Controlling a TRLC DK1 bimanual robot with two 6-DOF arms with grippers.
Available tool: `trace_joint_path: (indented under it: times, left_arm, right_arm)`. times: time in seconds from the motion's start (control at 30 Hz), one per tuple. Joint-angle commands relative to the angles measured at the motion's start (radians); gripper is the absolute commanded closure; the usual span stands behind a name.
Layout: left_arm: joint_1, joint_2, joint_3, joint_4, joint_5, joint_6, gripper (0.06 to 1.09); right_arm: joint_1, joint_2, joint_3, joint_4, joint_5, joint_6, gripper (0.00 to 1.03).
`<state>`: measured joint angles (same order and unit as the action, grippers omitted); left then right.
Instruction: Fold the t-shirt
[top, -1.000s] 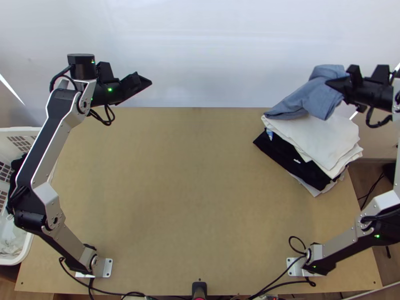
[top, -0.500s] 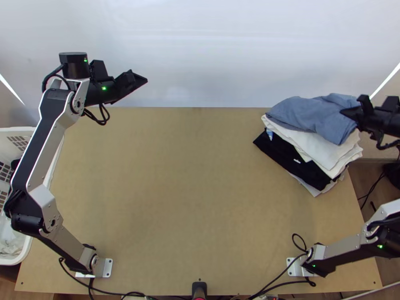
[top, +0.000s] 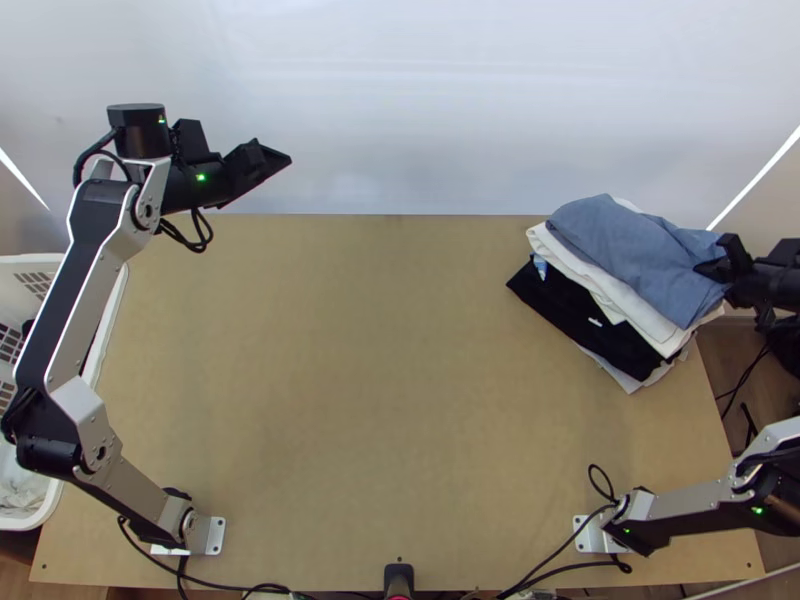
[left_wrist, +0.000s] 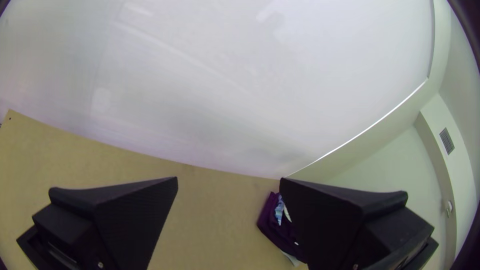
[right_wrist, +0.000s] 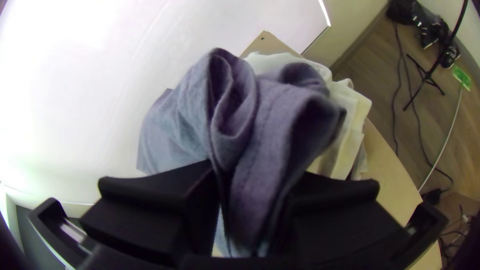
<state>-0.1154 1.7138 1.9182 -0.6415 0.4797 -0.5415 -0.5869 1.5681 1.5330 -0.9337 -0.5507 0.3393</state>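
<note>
One white basket (top: 112, 312) holds some crumpled whitish material (top: 22, 492).

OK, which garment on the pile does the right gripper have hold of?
The blue garment on top, its cloth bunched between the right gripper's fingers; the white and black ones lie beneath it.

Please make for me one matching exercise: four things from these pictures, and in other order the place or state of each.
1. Blue-grey cloth
2. Black cloth
3. Left gripper
4. Basket

A. Beside the left side of the table
B. Below the white cloths
C. Bunched between the jaws of the right gripper
D. Jaws apart, nothing between them

Pairs: 1-C, 2-B, 3-D, 4-A
</note>
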Motion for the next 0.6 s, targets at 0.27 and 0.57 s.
trace_joint_path:
  times: [0.27, 0.57]
  left_arm:
    - [0.008, -0.046, -0.064, -0.003, 0.005, 0.002, 0.1]
    - [0.013, -0.048, -0.073, 0.003, 0.005, 0.006, 0.1]
  right_arm:
    - [-0.028, -0.181, -0.096, 0.056, 0.235, -0.013, 0.04]
    - [0.07, -0.26, -0.06, 0.176, 0.324, 0.029, 0.04]
